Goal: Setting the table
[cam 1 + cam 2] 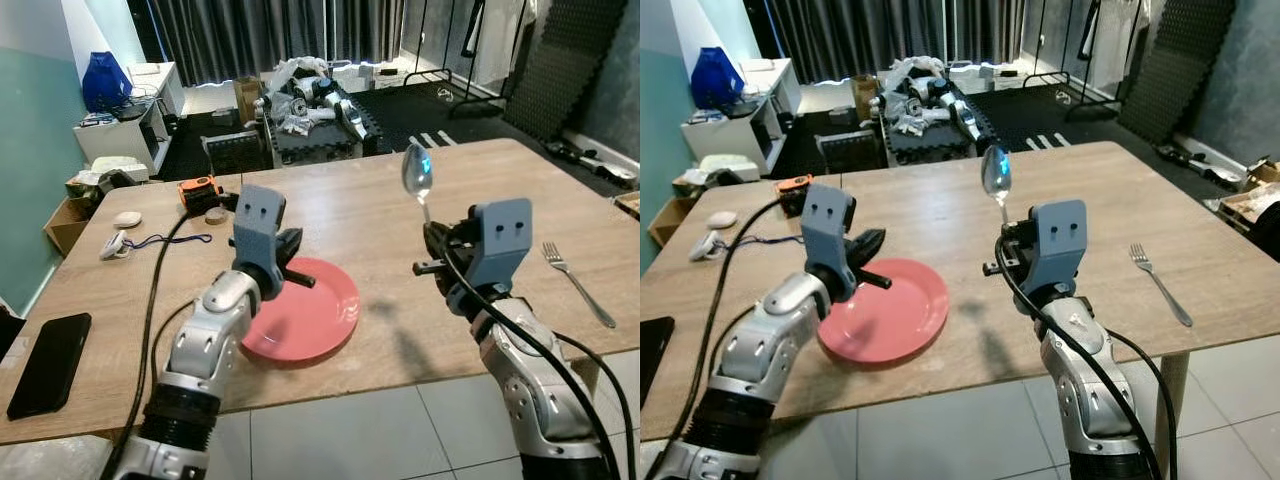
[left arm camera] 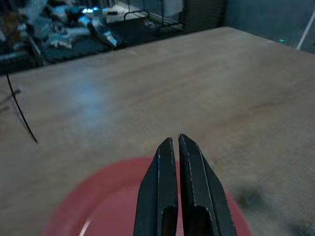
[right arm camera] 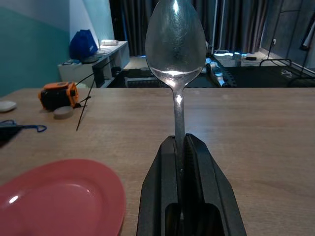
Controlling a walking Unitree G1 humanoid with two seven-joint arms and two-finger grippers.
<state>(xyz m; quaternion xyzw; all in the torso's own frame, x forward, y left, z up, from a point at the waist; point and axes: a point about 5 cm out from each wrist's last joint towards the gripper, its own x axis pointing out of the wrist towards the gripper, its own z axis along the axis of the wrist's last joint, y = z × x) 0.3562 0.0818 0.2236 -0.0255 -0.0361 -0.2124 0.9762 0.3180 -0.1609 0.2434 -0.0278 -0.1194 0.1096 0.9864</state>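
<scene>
Step in hand, by judgement: spoon to be laid on bare wood right of the plate, lowered flat, bowl pointing far, handle parallel to the fork, released only once resting. Far left: black smartphone (image 1: 48, 362), flat and glossy, at the near left table edge; white puck-like item with blue cord (image 1: 113, 244) farther back; orange-and-black tape measure (image 1: 198, 190), blocky, beside a black cable (image 1: 160, 270). Left gripper (image 1: 303, 277), two long black fingers pressed together, holding nothing, poised over the near-left part of the plate. Red plate (image 1: 325, 315), round, smooth, glossy with shallow rim, near centre of table. Wooden table (image 1: 340, 215), pale matte woodgrain. Right gripper (image 1: 428, 252), fingers pinching the handle of a metal spoon (image 1: 417, 172), held upright above the table right of the plate; bowl polished, oval, mirror-bright, stem slender. Far right: metal fork (image 1: 578, 282), four tines pointing far, lying flat near the right edge, well apart from the plate.
</scene>
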